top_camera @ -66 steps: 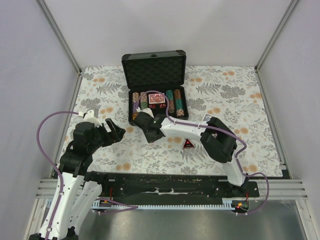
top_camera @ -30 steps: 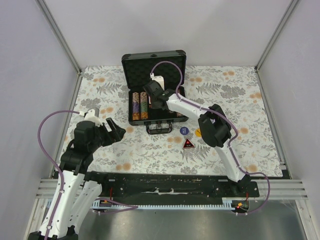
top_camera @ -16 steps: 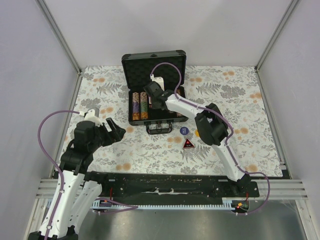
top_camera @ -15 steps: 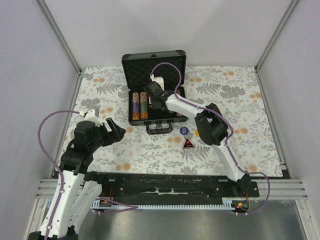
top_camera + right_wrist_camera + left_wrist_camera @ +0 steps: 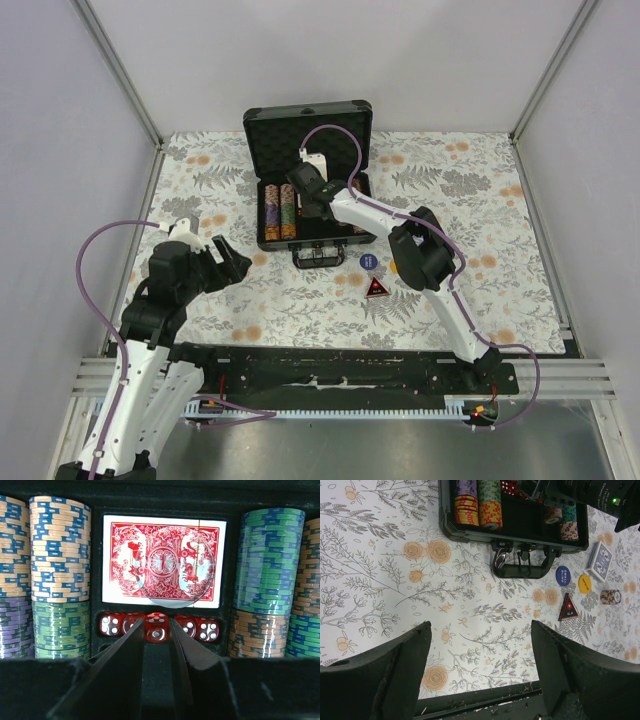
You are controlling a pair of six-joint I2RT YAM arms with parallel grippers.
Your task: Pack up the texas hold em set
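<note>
Right gripper (image 5: pixel 157 625) is now inside the open case (image 5: pixel 280 140); about two seconds ago it was low over the cloth at the case's front edge, and in the last half second it has barely shifted. The wrist view shows its jaws drawn nearly together, flanking the middle die (image 5: pixel 156 633) in the row of five dice (image 5: pixel 200 627) below the red deck (image 5: pixel 162 560). Jaws sit tight to that die's sides, but I cannot tell whether they are gripping it. Chips (image 5: pixel 60 550) fill the slots on either side. Judgement: a die has been carried to its slot and the step is at release, with the dice row then full. Left gripper (image 5: pixel 480 635) has not moved: spread wide, holding nothing, hovering over the cloth well short of the case. The set is mostly in the case at the far middle of the table. Outside it, near the handle on the right: blue deck (image 5: pixel 601 560), blue button (image 5: pixel 563 575), yellow button (image 5: pixel 584 583), triangle marker (image 5: pixel 568 607), small chip stack (image 5: pixel 610 596). These and closing the lid remain.
</note>
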